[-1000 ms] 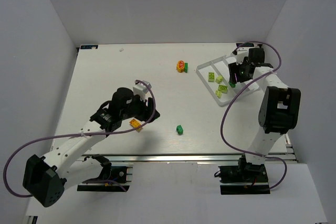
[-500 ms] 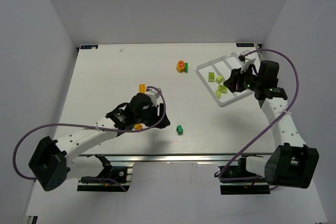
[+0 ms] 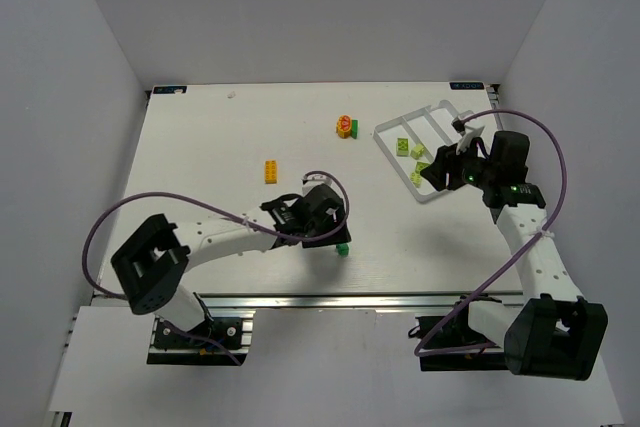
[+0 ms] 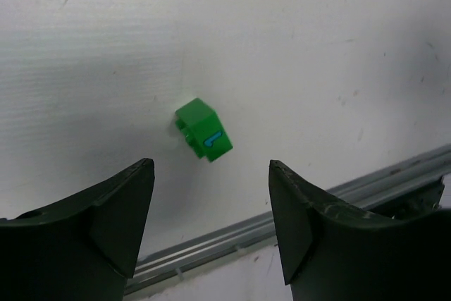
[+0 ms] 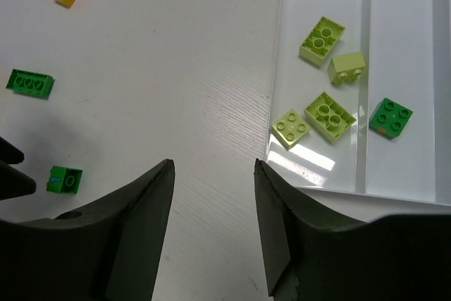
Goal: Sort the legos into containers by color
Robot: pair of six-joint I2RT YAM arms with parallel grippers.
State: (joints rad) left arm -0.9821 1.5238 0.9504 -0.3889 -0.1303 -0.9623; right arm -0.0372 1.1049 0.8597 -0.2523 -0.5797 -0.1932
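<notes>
A small dark green brick [image 4: 204, 130] lies on the white table just ahead of my left gripper [image 4: 211, 174], which is open and empty, low over the table near the front edge [image 3: 338, 239]. My right gripper [image 5: 213, 167] is open and empty, over the table beside the clear three-compartment tray's [image 5: 282, 54] near left corner. Several lime bricks [image 5: 322, 37] lie in the tray's left compartment. One dark green brick [image 5: 390, 118] lies in the middle one. An orange brick [image 3: 270, 171] lies left of centre. The round orange-and-red piece [image 3: 344, 125] sits next to a green brick at the back.
A long dark green brick [image 5: 29, 82] lies on the table near my left arm. The metal rail [image 4: 296, 213] runs along the table's front edge close below my left gripper. White walls enclose the table on three sides.
My left arm has swung right and down to the small green brick. My right gripper has drawn back from over the tray to its near left corner.
</notes>
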